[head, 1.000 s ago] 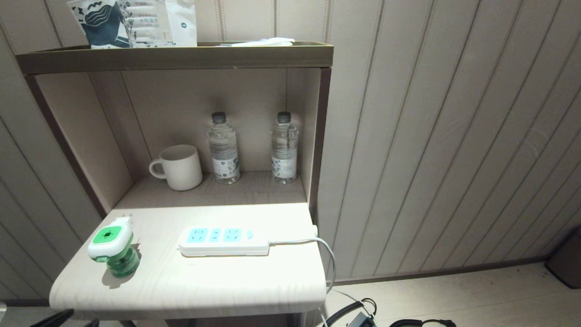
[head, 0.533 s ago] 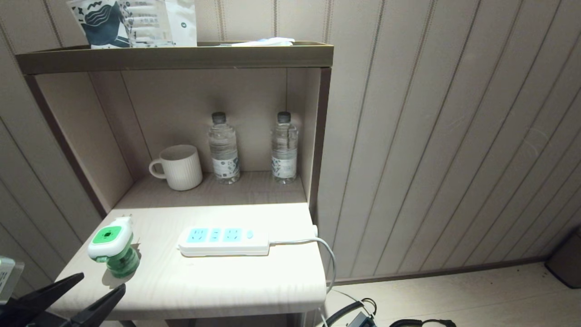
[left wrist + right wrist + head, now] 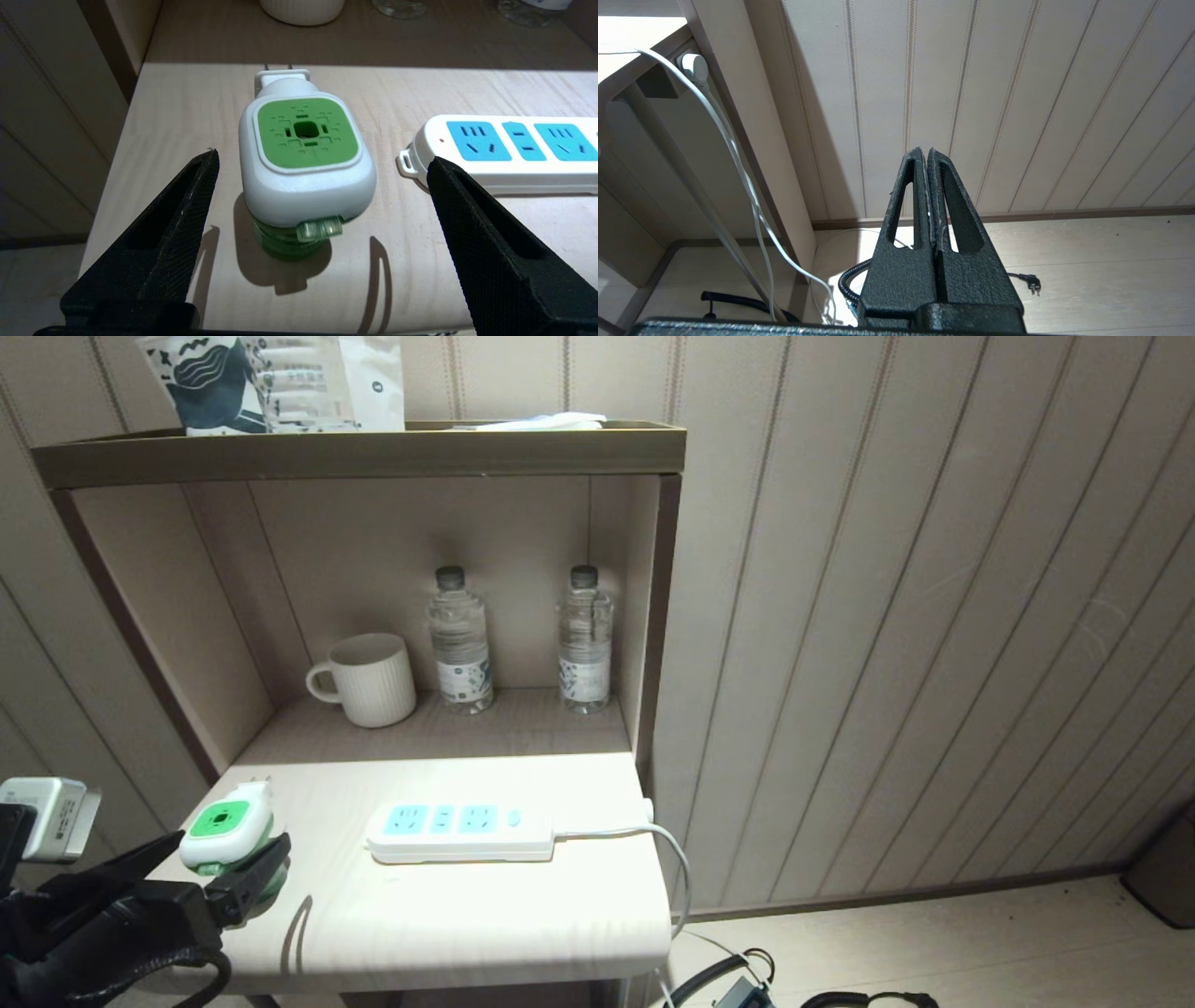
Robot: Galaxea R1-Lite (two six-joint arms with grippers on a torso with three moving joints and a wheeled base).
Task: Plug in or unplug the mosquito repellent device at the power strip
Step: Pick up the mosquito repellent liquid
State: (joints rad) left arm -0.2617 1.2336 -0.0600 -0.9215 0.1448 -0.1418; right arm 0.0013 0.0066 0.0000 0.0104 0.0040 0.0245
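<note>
Jaws spread wide, left gripper [image 3: 322, 205] should straddle the mosquito repellent device [image 3: 306, 163], squeezing its white head from three and nine o'clock.

Green-topped mosquito repellent device [image 3: 306, 158] stands upright, unplugged, beside the white power strip [image 3: 504, 154].

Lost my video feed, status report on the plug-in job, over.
Left gripper open, straddling the white-and-green mosquito repellent device, no contact. Right gripper shut, parked low. Device unplugged, standing beside the white power strip. Nothing blocking.
</note>
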